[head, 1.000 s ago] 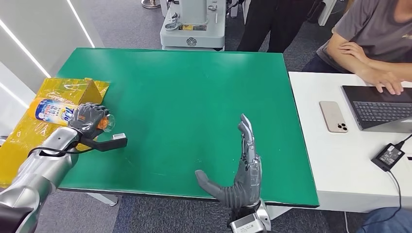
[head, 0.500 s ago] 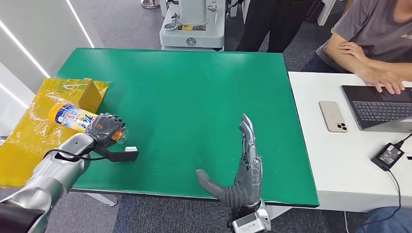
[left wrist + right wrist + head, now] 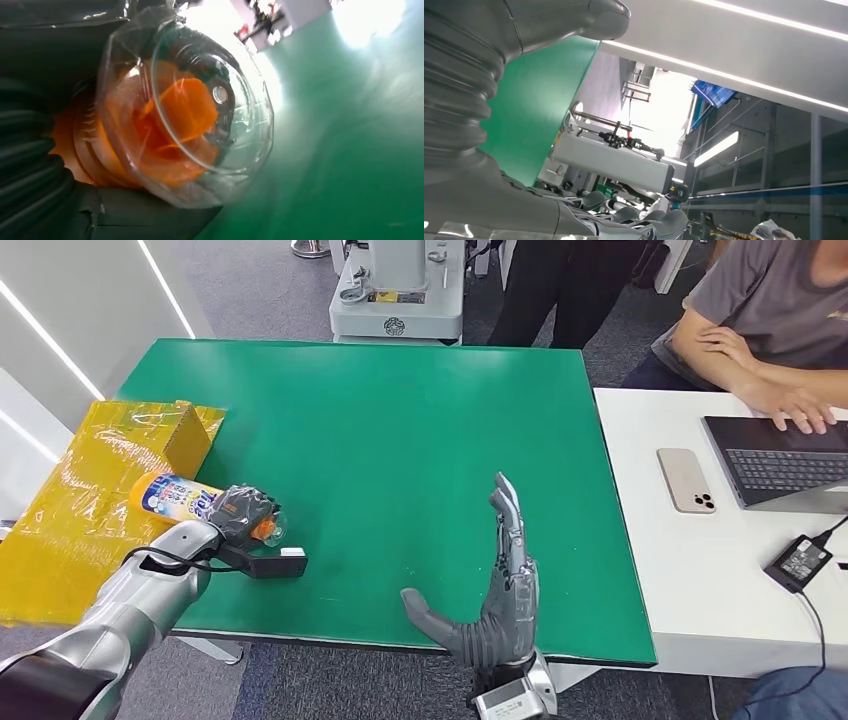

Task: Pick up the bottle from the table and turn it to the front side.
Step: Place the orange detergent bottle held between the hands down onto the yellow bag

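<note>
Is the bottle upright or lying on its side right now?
On its side: the bottle runs roughly level above the green table, gripped near its clear cap by the left hand.

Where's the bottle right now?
In the head view the bottle lies sideways in the left hand, over the near-left edge of the green table, beside the yellow box.

I see the bottle (image 3: pixel 180 495) in my left hand (image 3: pixel 243 512) over the table's (image 3: pixel 400 440) near left, a box (image 3: pixel 150 430) just beyond. My right hand (image 3: pixel 500 590) stands near-centre. Right: phone (image 3: pixel 686 480), laptop (image 3: pixel 780 460).
</note>
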### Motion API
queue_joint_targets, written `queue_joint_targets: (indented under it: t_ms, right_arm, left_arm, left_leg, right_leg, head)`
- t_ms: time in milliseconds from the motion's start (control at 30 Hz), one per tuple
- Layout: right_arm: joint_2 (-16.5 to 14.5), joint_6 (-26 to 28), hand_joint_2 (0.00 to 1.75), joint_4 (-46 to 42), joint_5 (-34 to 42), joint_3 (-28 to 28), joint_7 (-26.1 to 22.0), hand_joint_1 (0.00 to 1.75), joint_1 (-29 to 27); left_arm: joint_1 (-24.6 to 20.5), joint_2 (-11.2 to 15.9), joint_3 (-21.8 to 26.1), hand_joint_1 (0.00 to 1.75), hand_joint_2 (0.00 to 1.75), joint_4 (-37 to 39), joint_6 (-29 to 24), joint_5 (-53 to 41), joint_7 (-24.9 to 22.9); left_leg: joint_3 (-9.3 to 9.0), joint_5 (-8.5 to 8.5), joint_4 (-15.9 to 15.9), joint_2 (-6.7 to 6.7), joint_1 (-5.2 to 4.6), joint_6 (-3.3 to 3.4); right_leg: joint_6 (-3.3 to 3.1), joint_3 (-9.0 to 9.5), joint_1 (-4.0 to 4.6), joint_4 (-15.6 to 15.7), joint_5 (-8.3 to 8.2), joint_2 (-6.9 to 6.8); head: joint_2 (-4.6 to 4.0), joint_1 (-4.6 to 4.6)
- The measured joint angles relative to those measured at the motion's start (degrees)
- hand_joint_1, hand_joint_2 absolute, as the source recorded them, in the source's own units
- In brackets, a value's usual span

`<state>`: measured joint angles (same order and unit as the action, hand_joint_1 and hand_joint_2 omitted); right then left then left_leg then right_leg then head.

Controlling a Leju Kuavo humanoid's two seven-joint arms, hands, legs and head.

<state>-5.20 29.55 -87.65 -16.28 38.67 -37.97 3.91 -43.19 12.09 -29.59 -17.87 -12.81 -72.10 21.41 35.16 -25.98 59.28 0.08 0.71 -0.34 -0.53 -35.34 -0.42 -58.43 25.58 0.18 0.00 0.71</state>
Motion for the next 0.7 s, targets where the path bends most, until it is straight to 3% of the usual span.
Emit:
queue_joint_targets:
  t_ms: [267, 633, 700]
  right_arm:
    - [0.00, -0.05, 1.75, -0.13, -0.38, -0.09, 0.00, 0.00, -0.02]
    - [0.00, -0.96, 1.75, -0.15, -0.26, -0.09, 0.00, 0.00, -0.02]
    - [0.00, -1.02, 1.75, -0.15, -0.16, -0.09, 0.00, 0.00, -0.02]
  left_arm:
    - [-0.69, 0.12, 0.00, 1.75, 1.75, 0.25, 5.67, 0.08, -2.77]
    - [-0.77, 0.64, 0.01, 1.75, 1.75, 0.30, 6.31, 0.14, -3.47]
    - [-0.77, 0.66, 0.02, 0.96, 1.75, 0.32, 6.32, 0.21, -3.52]
  left_leg:
    - [-0.01, -0.01, -0.01, 0.02, 0.00, 0.00]
    - [-0.03, 0.00, -0.02, 0.01, 0.00, -0.01]
    - [-0.02, 0.00, -0.02, 0.01, 0.00, -0.01]
  right_leg:
    - [0.00, 0.01, 0.00, 0.00, 0.00, 0.01]
    - [-0.01, 0.01, 0.00, -0.03, 0.00, 0.00]
    - [-0.01, 0.02, 0.00, -0.03, 0.00, 0.00]
  head:
    - [0.00, 0.01]
    - [0.00, 0.01]
    - [0.00, 0.01]
